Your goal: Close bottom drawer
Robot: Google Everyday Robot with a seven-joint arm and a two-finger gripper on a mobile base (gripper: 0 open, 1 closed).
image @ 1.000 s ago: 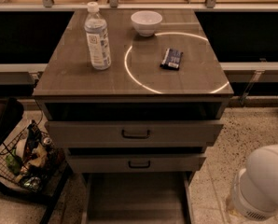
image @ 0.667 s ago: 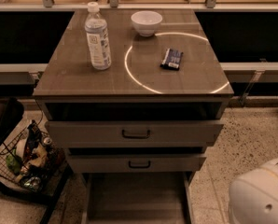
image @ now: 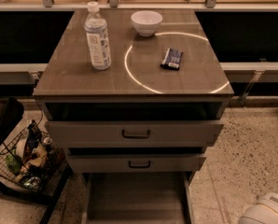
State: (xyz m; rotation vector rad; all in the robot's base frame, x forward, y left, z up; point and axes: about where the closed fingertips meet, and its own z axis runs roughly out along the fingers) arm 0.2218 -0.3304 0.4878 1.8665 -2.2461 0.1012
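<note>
The claw is out of view, so I cannot tell whether it is apart or together. Only a white rounded robot part (image: 268, 212) shows in the lower right corner, near the bottom drawer (image: 136, 195). That drawer is pulled far out, floor bare. Closing seems not yet begun; the whole push remains. Above, the tabletop (image: 73, 78) carries a bottle (image: 98, 36) and a bowl (image: 146, 22).

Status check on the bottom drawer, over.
Gripper out of view; white robot part at lower right. Bottom drawer pulled open. Nothing seen blocking it.
</note>
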